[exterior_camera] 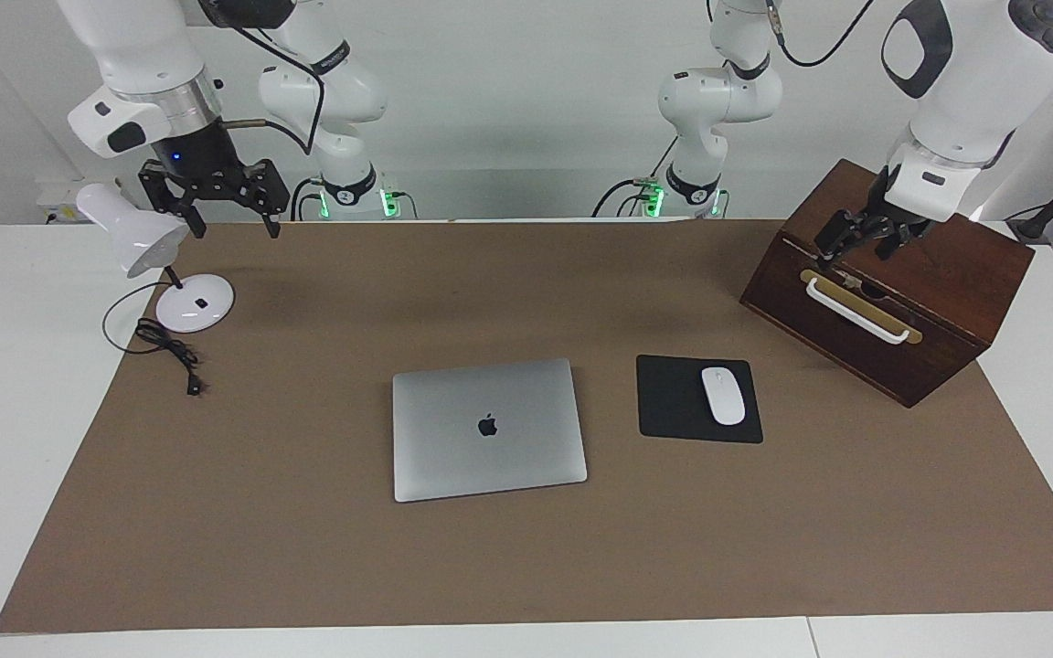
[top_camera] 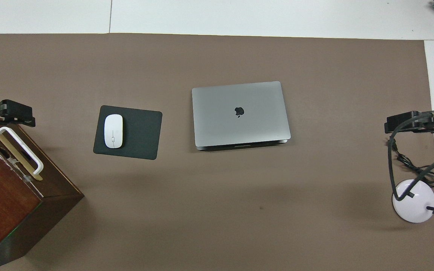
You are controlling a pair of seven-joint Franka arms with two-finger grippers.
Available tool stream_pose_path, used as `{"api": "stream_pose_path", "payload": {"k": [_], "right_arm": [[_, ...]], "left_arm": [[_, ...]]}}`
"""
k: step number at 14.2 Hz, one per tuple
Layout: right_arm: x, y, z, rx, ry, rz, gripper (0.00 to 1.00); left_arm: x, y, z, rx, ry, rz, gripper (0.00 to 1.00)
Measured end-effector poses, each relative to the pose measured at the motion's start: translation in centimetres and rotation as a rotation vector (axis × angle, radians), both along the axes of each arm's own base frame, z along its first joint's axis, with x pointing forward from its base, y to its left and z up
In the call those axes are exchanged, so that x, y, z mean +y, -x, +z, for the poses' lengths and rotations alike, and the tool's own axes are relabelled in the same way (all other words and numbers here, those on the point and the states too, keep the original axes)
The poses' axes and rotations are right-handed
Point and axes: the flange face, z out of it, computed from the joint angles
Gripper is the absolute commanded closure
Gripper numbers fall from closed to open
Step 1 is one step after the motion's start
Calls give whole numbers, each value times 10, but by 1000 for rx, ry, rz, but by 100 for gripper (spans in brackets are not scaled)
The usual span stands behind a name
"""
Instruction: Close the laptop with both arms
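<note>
Jaws spread and empty on both: left gripper [exterior_camera: 860,242] over the dark wooden box [exterior_camera: 947,274], right gripper [exterior_camera: 213,203] over the white desk lamp [exterior_camera: 186,306].
The thin silver-grey metal laptop [exterior_camera: 488,428] lies mid-mat with its lid flat down, so the closing looks done. The white mouse [exterior_camera: 723,395] on its black square mouse pad [exterior_camera: 670,399] lies beside the laptop; nothing obstructs.

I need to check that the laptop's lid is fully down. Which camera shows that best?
The overhead view: it looks onto the laptop edge that faces the robots, where lid and base meet with only a thin dark seam. The facing view shows just the lid's flat top with its logo, not that seam.
</note>
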Motion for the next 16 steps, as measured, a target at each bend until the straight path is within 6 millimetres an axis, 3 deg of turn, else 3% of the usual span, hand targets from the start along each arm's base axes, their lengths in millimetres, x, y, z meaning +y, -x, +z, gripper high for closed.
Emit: {"api": "stream_pose_path", "payload": {"k": [7,16], "right_arm": [[-5,0,0,0,-1,-10,0],[-4,0,0,0,-2,-6,0]], "left_arm": [[-24,-1,18,-44,1,-50,0],[-25,-1,19,-47,1,-52,0]]}}
